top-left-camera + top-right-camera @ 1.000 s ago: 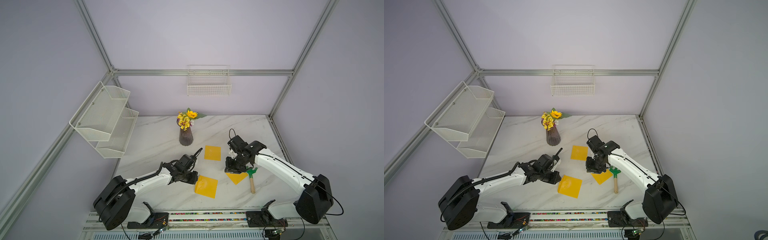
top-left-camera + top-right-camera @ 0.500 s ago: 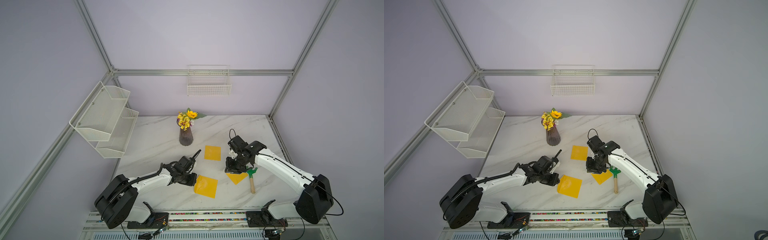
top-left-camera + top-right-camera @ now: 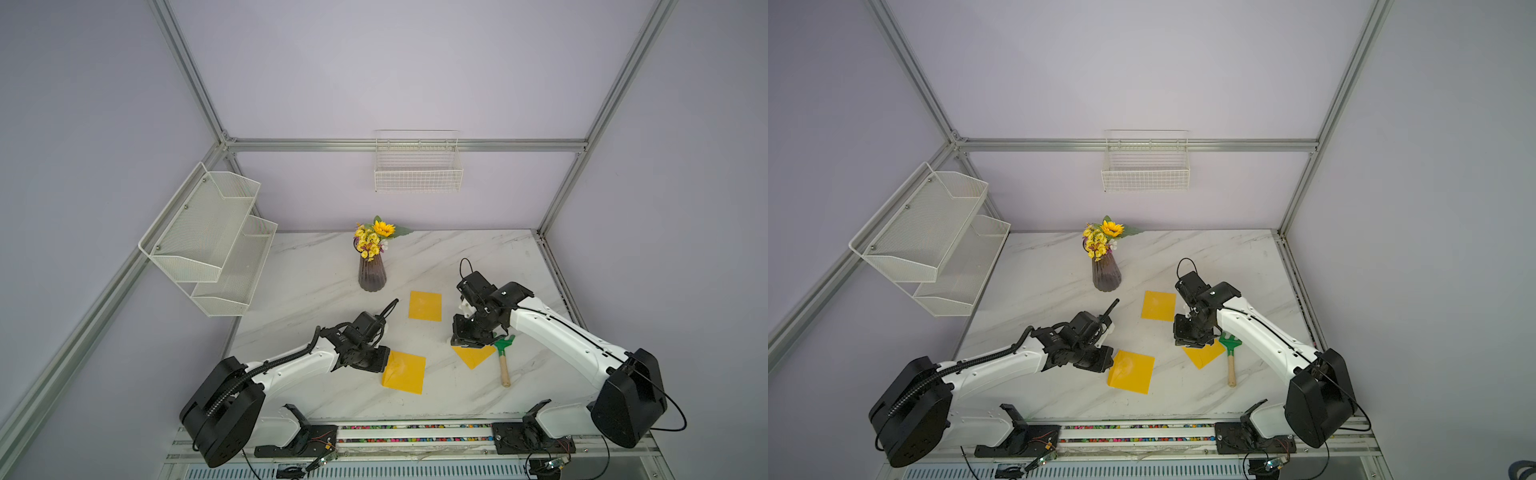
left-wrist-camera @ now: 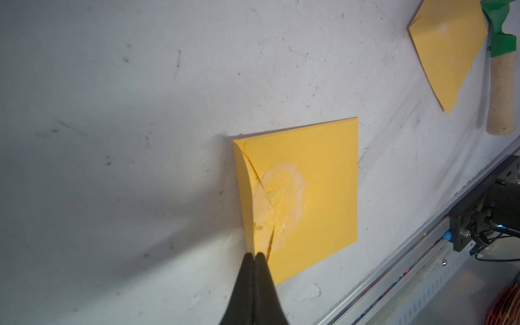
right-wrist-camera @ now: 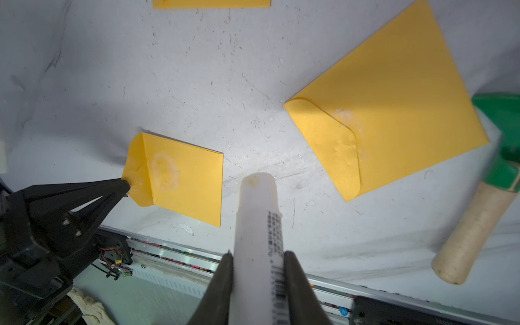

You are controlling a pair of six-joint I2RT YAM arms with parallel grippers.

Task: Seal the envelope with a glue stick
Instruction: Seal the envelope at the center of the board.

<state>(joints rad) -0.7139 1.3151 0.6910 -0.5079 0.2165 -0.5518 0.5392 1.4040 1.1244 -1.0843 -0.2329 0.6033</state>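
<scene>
The glue stick (image 5: 257,213) is gripped in the right claw (image 5: 258,253) — tip jutting past it — left claw (image 4: 254,257) pinching the envelope (image 4: 318,197) flap.

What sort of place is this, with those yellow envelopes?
Probably a robot test cell in a lab: an aluminium frame and plain walls box in a marble-look table, a left arm and right arm are mounted along its front rail, and the flower vase looks staged.
</scene>
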